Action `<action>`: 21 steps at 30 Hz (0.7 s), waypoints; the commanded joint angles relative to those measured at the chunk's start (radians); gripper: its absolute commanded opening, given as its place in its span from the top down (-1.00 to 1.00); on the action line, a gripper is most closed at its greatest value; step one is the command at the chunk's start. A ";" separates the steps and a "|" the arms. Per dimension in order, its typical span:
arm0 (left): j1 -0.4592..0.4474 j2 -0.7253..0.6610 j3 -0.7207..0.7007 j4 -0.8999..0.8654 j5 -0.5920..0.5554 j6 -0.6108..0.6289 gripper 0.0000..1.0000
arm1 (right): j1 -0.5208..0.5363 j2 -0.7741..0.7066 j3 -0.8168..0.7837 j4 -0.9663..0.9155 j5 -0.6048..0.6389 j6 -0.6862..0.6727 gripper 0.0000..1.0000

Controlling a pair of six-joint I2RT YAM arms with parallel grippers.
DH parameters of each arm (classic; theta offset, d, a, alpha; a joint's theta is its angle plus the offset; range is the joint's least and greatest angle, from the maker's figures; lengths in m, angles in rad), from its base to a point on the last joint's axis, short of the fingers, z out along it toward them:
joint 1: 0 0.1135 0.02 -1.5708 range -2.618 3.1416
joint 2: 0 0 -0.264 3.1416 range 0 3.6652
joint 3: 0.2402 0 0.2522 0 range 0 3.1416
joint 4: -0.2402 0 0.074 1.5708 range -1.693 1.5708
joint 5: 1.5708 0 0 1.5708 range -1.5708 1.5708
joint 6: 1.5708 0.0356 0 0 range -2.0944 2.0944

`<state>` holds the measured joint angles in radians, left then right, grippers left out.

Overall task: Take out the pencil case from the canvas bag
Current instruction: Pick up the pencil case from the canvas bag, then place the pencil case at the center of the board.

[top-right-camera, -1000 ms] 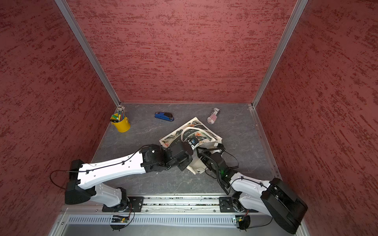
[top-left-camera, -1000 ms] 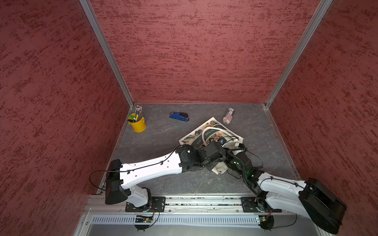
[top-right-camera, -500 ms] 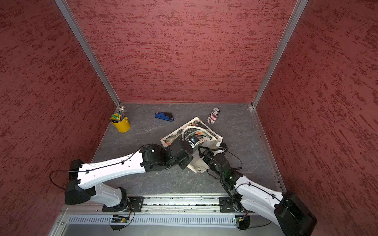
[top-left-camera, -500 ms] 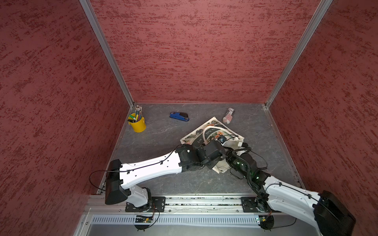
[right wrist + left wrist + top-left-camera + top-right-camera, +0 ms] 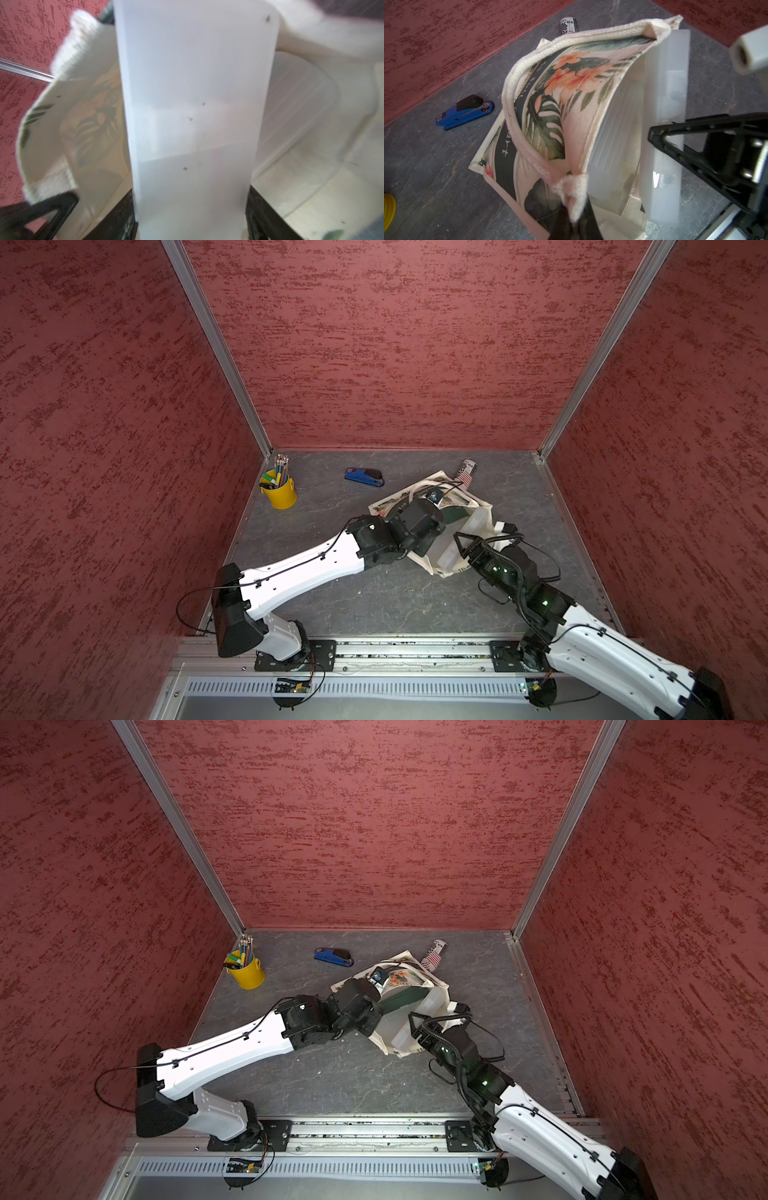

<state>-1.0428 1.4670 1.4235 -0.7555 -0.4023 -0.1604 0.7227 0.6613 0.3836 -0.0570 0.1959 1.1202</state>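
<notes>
Right hand (image 5: 190, 204) around frosted pencil case (image 5: 662, 104) — left hand (image 5: 574, 220) tight on leaf-printed canvas bag (image 5: 550, 116).

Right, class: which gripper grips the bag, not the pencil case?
The left gripper, pinching the cream rim of the canvas bag; the right gripper holds the translucent pencil case.

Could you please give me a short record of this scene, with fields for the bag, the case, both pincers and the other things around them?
canvas bag: cream with a leaf-and-flower print, lying on its side, mouth held open
left pincer: shut on the bag's rim
right pincer: shut on the pencil case, a jaw on each side
pencil case: frosted white, at the bag's mouth, not clearly free of it
other things: blue stapler, yellow cup of pens, striped can
</notes>
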 commanded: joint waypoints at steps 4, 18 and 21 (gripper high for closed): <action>0.110 -0.107 0.013 0.052 -0.010 -0.004 1.00 | -0.005 -0.074 0.089 -0.197 0.057 -0.041 -0.33; 0.240 -0.240 -0.039 0.037 0.025 0.024 1.00 | -0.008 -0.091 0.189 -0.352 0.144 -0.079 -0.33; 0.242 -0.272 -0.049 0.019 0.010 0.027 1.00 | -0.018 -0.055 0.238 -0.405 0.203 -0.116 -0.33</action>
<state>-0.8059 1.2545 1.3674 -0.8028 -0.3653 -0.1429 0.7170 0.5892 0.5583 -0.4160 0.3042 1.0454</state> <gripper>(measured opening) 0.069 0.742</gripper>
